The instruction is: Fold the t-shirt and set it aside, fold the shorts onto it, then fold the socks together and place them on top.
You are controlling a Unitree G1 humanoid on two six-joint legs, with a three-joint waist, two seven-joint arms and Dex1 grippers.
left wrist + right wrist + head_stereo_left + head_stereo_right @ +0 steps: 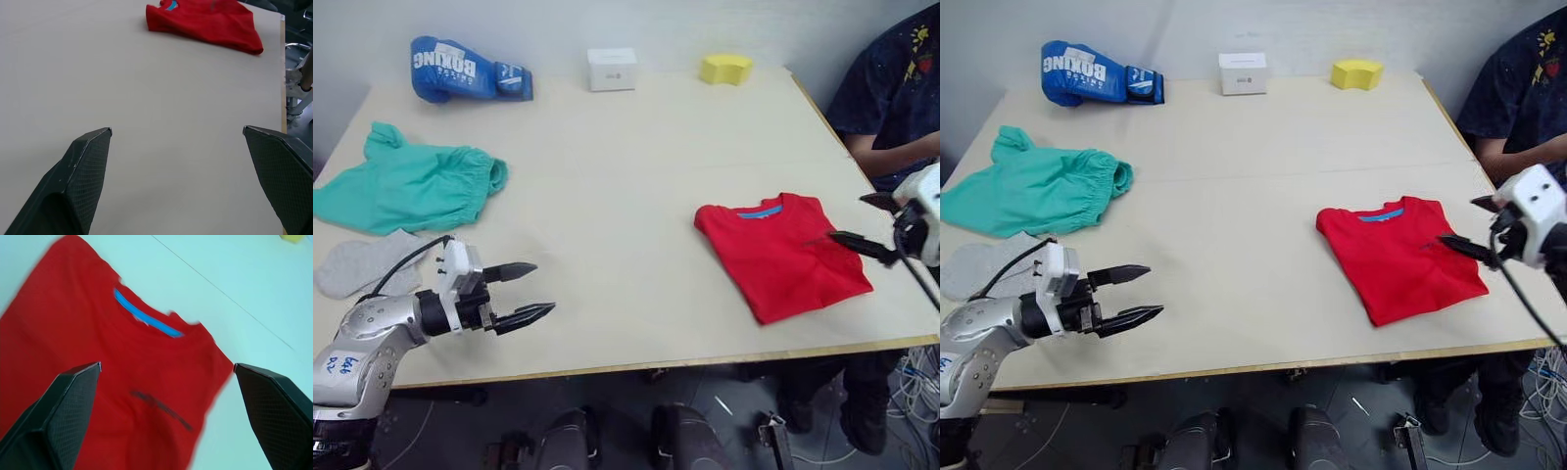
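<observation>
From the head views, the bright red short-sleeved cloth t-shirt (781, 253) lies folded into a neat rectangle, blue neck band up, near the pale counter (636, 176) front edge, so the first step looks done and the shorts look to be next. The right gripper (864, 223) hovers just beside the shirt with fingers spread and empty; the left gripper (527, 292), also spread and empty, hangs well apart from the shirt. The teal-green soft fabric shorts (411, 186) lie crumpled far across the counter from the shirt, the light grey ankle socks (362, 262) just beside them. The next move calls for reaching the shorts. The left wrist view shows open fingers (83, 171) over bare counter, shirt distant. The right wrist view shows open fingers (63, 406) above the shirt's chest.
</observation>
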